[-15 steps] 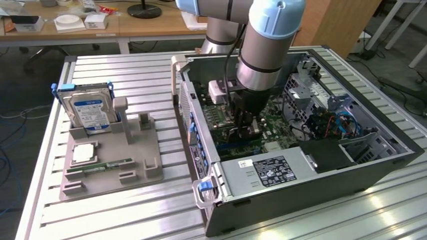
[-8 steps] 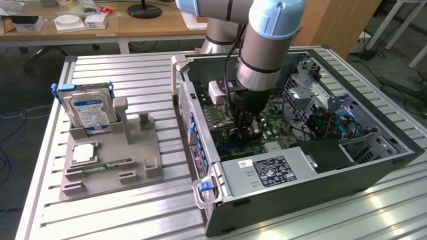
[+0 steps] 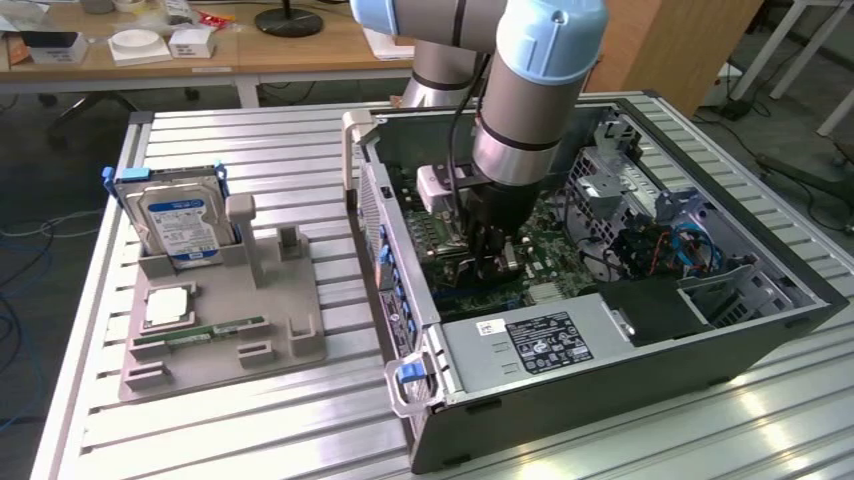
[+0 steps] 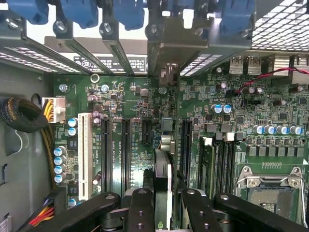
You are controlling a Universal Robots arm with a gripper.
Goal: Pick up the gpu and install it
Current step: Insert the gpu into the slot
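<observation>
A robot arm reaches down into an open computer case (image 3: pixel 747 330) lying on a slatted metal table (image 3: pixel 267 420). Its gripper (image 4: pixel 163 203) holds the gpu (image 4: pixel 163 179) edge-on between its fingers (image 4: pixel 140 212), narrowly spaced, above the green motherboard (image 4: pixel 145 125) near the expansion slots by the case's rear wall. A white label with small, unreadable print sits on the power supply (image 3: pixel 534 345). On the table beside the case, a grey tray (image 3: pixel 220 340) holds a hard drive (image 3: pixel 180 220) with a blue-and-white label, standing upright.
</observation>
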